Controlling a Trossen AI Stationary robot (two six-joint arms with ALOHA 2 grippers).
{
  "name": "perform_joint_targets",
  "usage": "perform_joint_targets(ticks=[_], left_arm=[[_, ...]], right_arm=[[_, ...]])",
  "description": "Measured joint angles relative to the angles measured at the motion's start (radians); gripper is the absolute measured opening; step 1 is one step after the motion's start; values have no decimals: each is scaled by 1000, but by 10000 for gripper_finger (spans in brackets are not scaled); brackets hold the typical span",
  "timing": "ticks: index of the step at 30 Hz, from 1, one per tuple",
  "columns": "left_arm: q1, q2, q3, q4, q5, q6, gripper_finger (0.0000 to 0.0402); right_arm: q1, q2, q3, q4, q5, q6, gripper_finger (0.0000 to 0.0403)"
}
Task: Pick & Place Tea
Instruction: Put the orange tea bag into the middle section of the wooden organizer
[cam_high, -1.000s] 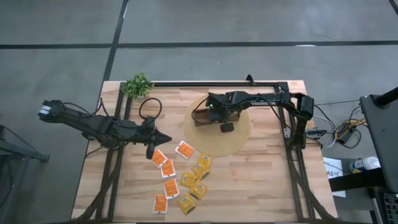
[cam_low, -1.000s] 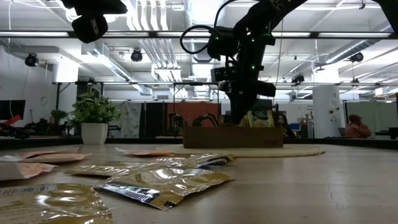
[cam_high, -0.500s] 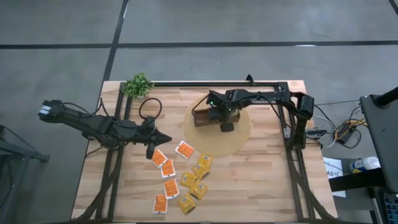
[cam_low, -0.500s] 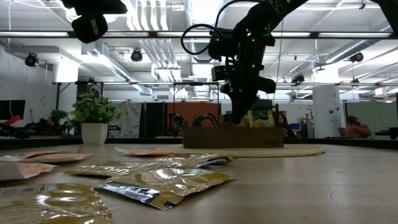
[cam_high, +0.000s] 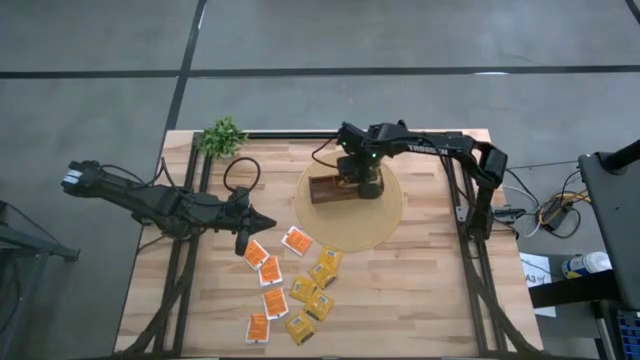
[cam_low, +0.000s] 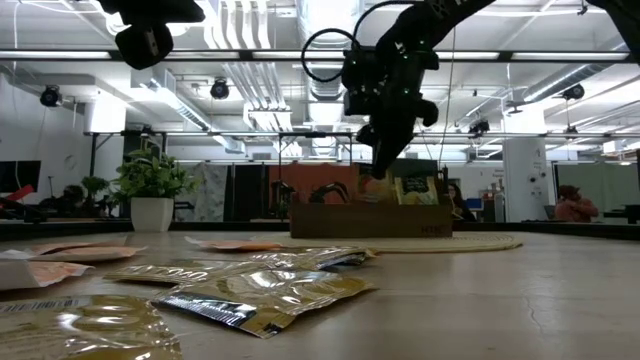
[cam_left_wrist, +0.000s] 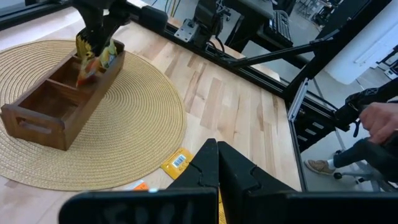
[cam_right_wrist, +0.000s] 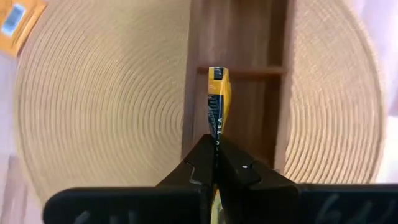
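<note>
Right gripper (cam_right_wrist: 214, 163) has closed since a second ago, now pinching a yellow tea sachet (cam_right_wrist: 217, 102) edge-on above the wooden box (cam_high: 335, 189), at 12 o'clock on the woven mat (cam_high: 385, 225). Likely about to drop it into a compartment. Left gripper (cam_left_wrist: 217, 163) shut, empty, waiting at 10 o'clock of loose sachets (cam_high: 295, 290).

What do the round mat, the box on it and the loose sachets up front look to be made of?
Round mat: woven straw or similar fibre, matte, with concentric coiled ridges. Box: brown wood, smooth satin finish, visible grain, cut handle slot. Sachets: likely foil or plastic film, glossy and crinkled, catching the ceiling lights.
</note>
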Motion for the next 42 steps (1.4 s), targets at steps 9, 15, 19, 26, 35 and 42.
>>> perform_joint_targets(ticks=[9,15,19,26,35,42], left_arm=[[0,0,0,0,-9,6,0],[0,0,0,0,-21,6,0],[0,0,0,0,-21,5,0],[0,0,0,0,-21,5,0],[0,0,0,0,-24,5,0],[0,0,0,0,-36,5,0]], right_arm=[[-10,0,37,-54,-4,-62,8],[-16,0,51,-65,-3,-92,8],[-28,0,60,-71,-34,-108,8],[-52,0,114,-116,-71,-114,8],[-78,0,142,-144,-73,-152,8],[-99,44,190,-170,-74,-134,8]])
